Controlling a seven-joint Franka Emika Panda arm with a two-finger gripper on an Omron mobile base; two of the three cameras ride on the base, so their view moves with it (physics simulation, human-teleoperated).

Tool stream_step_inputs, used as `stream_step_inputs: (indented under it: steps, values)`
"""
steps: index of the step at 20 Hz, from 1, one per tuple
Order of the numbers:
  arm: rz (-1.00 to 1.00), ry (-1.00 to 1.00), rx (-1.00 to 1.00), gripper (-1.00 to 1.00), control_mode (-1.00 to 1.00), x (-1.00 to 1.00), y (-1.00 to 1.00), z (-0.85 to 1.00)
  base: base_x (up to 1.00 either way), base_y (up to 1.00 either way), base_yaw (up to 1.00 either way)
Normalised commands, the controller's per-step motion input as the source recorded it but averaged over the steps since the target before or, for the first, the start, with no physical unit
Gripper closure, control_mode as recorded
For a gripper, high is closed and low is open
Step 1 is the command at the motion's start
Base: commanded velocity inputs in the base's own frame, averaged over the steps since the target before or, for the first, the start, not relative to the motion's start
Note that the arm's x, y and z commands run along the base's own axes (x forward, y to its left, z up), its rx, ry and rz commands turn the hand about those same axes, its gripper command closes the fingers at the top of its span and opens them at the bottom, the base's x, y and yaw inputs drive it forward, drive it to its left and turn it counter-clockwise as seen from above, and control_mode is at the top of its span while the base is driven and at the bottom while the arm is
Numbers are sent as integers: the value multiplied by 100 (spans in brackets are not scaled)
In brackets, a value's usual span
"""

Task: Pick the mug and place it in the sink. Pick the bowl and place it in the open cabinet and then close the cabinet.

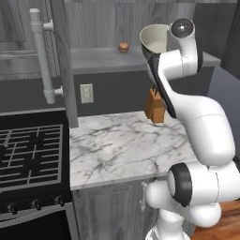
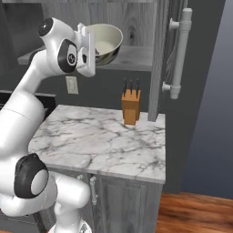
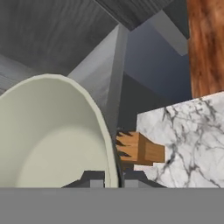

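The cabinet [image 2: 136, 57], its door [image 2: 164, 54] swung wide with the long bar handle [image 2: 179, 54] facing out, has the bowl [image 2: 105, 42] held up at the mouth of its shelf, tilted and not yet resting on the board. Below lies the marble tabletop [image 2: 100, 141] with a wooden knife block [image 2: 130, 108] standing near the open door's lower edge. In the hand view the fingers [image 3: 113, 179] are closed on the bowl's rim, one tip inside the wall and one outside, a thin pinch on a wide, heavy-looking dish. That is where trouble could start, I judge: held by one edge and leaning, the bowl may swing or slip out if the arm jerks, and it would drop toward the tabletop or the knife block. A small round brownish item [image 1: 123, 47] sits on the shelf further along; pushing the bowl in carelessly could nudge it. Releasing too near the shelf lip could leave the bowl overhanging, and the door would then strike it when closed.
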Motion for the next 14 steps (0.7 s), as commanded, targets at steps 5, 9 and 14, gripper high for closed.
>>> stream_step_inputs:
  steps: [5,9,14]
  values:
    - [0,0,2,100,-100,45,0,0,0,0,0]
    - [0,0,3,100,-100,43,0,0,0,0,0]
    - [0,0,3,100,-100,46,0,0,0,0,0]
